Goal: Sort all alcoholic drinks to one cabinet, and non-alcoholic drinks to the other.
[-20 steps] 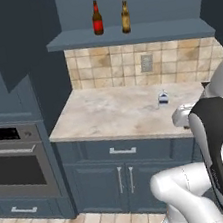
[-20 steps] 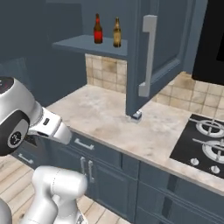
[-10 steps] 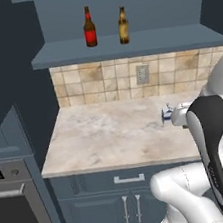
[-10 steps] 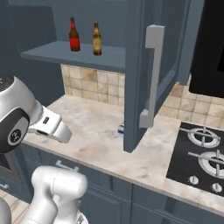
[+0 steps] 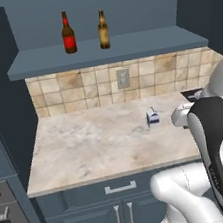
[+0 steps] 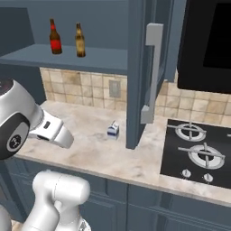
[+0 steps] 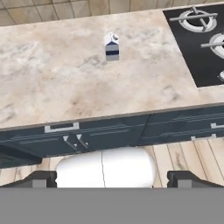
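Note:
Two alcoholic drinks stand upright on the open cabinet shelf (image 5: 124, 48): a brown bottle with a red label (image 5: 68, 33) (image 6: 55, 37) and, to its right, a brown bottle with a tan label (image 5: 103, 30) (image 6: 80, 41). A non-alcoholic drink, a small white and blue carton, is on the counter. My gripper (image 7: 113, 177) is open with nothing between its fingertips (image 7: 43, 177). It hangs in front of the counter edge, well below the shelf, and looks down over the counter.
A small white and blue carton (image 5: 153, 117) (image 6: 113, 130) (image 7: 112, 46) stands on the marble counter (image 5: 88, 142). The open cabinet door (image 6: 142, 67) juts out over the counter. A black stove (image 6: 198, 153) lies to the right. Drawers and doors (image 7: 109, 131) are below.
The base has turned to the right and driven closer, so the whole picture has shifted: the oven slid out at the left and the stove came in. The bottles and carton have not moved.

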You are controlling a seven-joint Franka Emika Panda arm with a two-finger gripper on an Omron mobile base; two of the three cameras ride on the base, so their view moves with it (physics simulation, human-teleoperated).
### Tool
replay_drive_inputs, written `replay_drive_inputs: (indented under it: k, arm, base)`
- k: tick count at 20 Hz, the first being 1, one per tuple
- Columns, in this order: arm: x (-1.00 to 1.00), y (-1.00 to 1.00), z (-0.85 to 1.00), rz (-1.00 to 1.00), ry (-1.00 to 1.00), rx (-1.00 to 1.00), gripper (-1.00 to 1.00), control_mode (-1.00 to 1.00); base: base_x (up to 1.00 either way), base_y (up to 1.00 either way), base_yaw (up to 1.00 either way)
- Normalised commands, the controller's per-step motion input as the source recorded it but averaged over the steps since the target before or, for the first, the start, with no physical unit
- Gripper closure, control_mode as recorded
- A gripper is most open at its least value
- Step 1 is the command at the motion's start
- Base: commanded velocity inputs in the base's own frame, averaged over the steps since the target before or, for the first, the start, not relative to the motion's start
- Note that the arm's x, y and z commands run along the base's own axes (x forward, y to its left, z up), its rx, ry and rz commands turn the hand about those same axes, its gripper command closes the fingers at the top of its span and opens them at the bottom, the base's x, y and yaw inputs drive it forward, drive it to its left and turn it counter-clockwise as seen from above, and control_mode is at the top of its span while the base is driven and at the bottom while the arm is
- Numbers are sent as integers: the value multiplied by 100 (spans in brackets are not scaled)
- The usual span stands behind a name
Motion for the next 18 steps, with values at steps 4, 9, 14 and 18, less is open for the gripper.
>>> replay_drive_inputs:
  k: [4,9,14,18]
  arm:
    - [0,0,0,0,0,0,-100,100]
    - [7,4,-3,0,-1,0,-100,-100]
    - [35,2,-17,0,-6,0,-100,-100]
    - [76,-8,-19,0,-5,0,-100,-100]
  base:
    - [51,19,-17]
    - [36,22,-3]
    - [0,0,0]
    - [0,0,0]
